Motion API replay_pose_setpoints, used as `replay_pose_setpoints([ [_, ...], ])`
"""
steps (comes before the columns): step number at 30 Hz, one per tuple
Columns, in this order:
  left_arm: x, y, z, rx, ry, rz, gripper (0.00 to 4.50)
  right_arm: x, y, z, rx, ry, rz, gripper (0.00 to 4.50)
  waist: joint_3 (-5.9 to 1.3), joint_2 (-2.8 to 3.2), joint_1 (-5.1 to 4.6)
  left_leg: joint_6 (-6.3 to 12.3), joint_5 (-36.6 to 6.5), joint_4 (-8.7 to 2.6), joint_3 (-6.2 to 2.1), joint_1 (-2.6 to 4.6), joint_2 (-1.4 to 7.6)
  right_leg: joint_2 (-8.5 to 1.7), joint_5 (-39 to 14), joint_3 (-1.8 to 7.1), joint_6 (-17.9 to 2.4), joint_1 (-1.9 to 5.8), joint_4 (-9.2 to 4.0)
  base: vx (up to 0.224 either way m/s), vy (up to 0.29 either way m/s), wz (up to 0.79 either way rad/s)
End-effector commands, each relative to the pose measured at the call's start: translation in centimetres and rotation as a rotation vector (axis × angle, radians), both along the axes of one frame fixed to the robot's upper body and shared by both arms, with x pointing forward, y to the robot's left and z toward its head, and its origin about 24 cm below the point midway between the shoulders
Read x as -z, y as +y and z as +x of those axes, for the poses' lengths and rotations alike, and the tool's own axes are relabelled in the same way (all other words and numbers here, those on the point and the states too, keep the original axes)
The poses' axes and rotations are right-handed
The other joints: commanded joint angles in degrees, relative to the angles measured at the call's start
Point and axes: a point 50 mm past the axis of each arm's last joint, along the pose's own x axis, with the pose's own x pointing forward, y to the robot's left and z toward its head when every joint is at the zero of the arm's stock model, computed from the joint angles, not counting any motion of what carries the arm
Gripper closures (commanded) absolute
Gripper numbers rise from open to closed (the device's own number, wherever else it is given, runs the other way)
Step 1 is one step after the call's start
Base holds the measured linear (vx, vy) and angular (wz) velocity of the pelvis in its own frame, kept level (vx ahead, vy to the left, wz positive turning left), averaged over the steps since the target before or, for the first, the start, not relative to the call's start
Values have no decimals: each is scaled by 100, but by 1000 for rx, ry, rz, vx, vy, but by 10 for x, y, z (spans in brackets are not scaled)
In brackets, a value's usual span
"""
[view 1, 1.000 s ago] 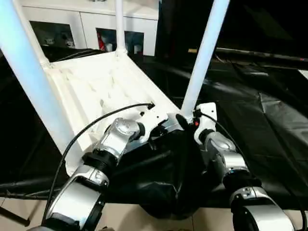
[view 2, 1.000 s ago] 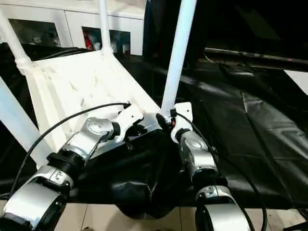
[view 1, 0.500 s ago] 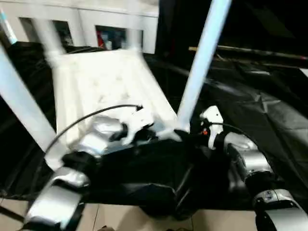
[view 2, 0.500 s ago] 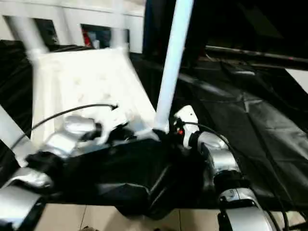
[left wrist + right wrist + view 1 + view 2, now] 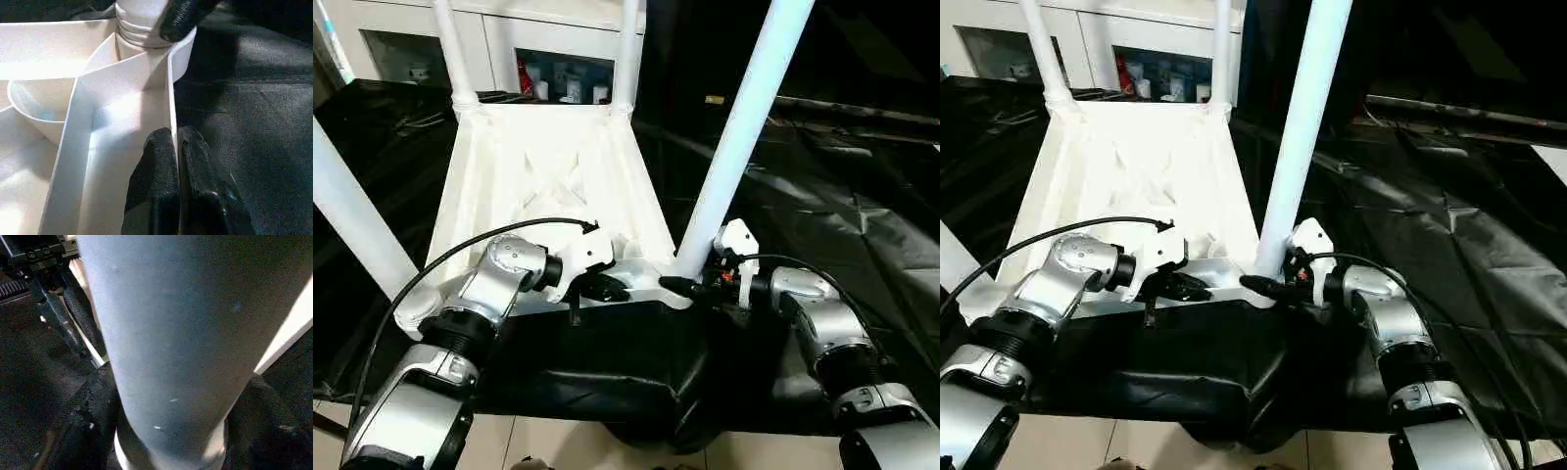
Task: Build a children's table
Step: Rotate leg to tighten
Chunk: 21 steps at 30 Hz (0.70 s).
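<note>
The upper ends of all four legs are cut off by the top or left edge; the near-right leg (image 5: 739, 137) is representative. The near edge of the tabletop (image 5: 543, 171) is partly covered by both forearms. Items inside the rear cabinet (image 5: 558, 83) are too small to identify.

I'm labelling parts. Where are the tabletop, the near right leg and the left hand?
tabletop (image 5: 548, 176), left eye view, ribbed underside
near right leg (image 5: 734, 147), left eye view, mid-shaft
left hand (image 5: 177, 147), left wrist view, between fingertips at the rim
</note>
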Motion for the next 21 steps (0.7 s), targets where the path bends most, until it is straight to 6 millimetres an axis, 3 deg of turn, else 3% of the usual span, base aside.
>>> replay_pose_setpoints([
  [1, 17, -5, -9, -8, 64, -29, 450, 3, 7, -5, -63, 18, -1, 177, -279, -63, -23, 349, -1251, -348, -55, 28, 192, -318, -1636, 275, -1088, 226, -331, 0, 0, 0],
  [10, 21, -10, -5, -100, 41, -38, 450, 15, 9, -11, -2, 53, 14, 192, -262, -83, -6, 355, -1308, -346, -48, 44, 186, -323, -1890, 279, -994, 207, -363, 0, 0, 0],
  [13, 24, -27, 6, -255, 8, -42, 450, 30, 12, -6, 225, 107, 37, 193, -234, -91, -24, 218, -1586, -362, -56, 84, 173, -315, -2439, 281, -857, 155, -435, 0, 0, 0],
  [14, 24, -35, 9, -300, -5, -43, 450, 34, 15, -4, 289, 118, 35, 193, -227, -108, -43, 139, -1729, -362, -71, 97, 161, -319, -2824, 283, -722, 140, -477, 0, 0, 0],
  [15, 24, -35, 9, -300, -5, -43, 450, 34, 15, -4, 289, 118, 35, 193, -227, -108, -43, 139, -1729, -362, -71, 97, 161, -319, -2824, 283, -722, 140, -477, 0, 0, 0],
  [18, 22, -73, 14, -397, -25, -65, 450, 42, 31, 6, 559, 158, 25, 193, -230, -67, -83, 91, -1864, -373, -105, 94, 142, -316, -3182, 281, -537, 118, -529, 0, 0, 0],
  [21, 22, -84, 12, -387, -29, -62, 450, 41, 40, 9, 608, 152, 12, 193, -242, -69, -105, 82, -1985, -361, -107, 109, 129, -305, -3208, 266, -467, 100, -564, 0, 0, 0],
])
